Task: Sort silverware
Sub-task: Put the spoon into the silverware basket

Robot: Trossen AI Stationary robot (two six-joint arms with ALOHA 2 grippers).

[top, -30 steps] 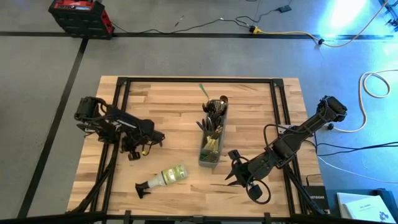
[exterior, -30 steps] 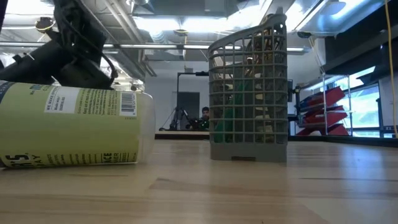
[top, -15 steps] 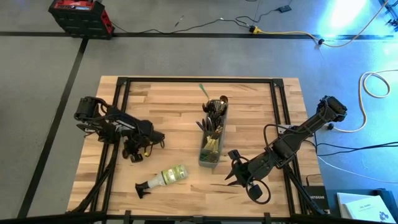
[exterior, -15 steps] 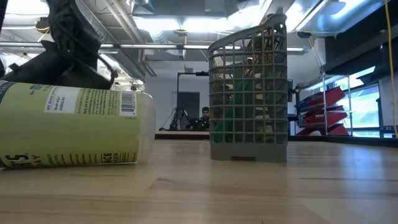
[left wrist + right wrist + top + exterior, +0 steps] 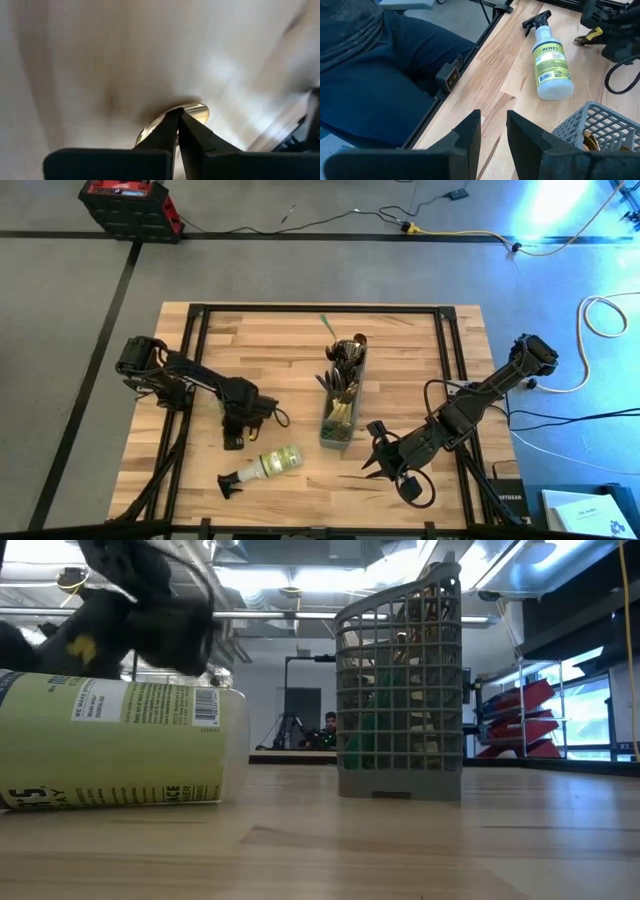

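A: Where's the silverware (image 5: 343, 370)?

B: Most of it stands in the grey mesh caddy (image 5: 340, 420), just right of table centre. Handles stick out the caddy's 12 o'clock end. One green-handled piece (image 5: 327, 325) sticks out past that end, toward 12.

A: Left gripper (image 5: 234, 438)?

B: At abt 9 o'clock from the caddy, pointing down at the table (image 5: 280, 360). Fingers pinched together, and the left wrist cam shows a gold spoon (image 5: 172, 122) bowl right at the tips, w/ the fingers (image 5: 192, 132) closed over its edge. So clamped on the spoon.

A: Anything near it?

B: Spray bottle (image 5: 262, 467) lying on its side, at 5 o'clock from that gripper, close. Nozzle points to table's 7-8 o'clock corner. In the low view the bottle (image 5: 115, 743) fills the left side, caddy (image 5: 400, 690) upright right of it.

A: Right gripper (image 5: 376, 450)?

B: At 4 o'clock of the caddy's near end, just beside it, over the wood. Fingers (image 5: 467, 132) a bit apart, nothing between them. Its cam looks past them at bottle (image 5: 550, 62) and a caddy corner (image 5: 592, 122).

A: People?

B: A person's dark-clothed leg (image 5: 365, 75) at the table edge in the right wrist view.
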